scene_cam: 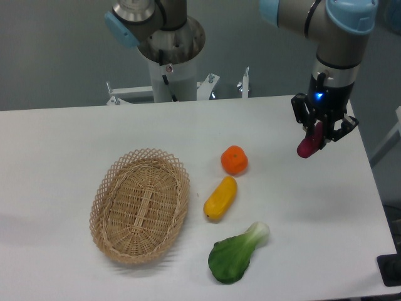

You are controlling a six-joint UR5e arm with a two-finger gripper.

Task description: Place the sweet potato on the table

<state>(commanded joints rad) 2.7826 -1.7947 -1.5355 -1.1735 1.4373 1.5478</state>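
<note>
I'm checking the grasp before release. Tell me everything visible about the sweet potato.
The sweet potato is a small, slim, magenta-purple piece with a smooth, slightly glossy skin. It hangs nearly upright, tilted a little, its upper part hidden between the fingers of the hand, which is shut on it. Only its rounded lower end shows. It is at the right side of the table, held well above the white surface, not touching it.

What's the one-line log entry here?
tool: shut on slim magenta sweet potato | potato: above white table, right side | placement: not yet done
</note>
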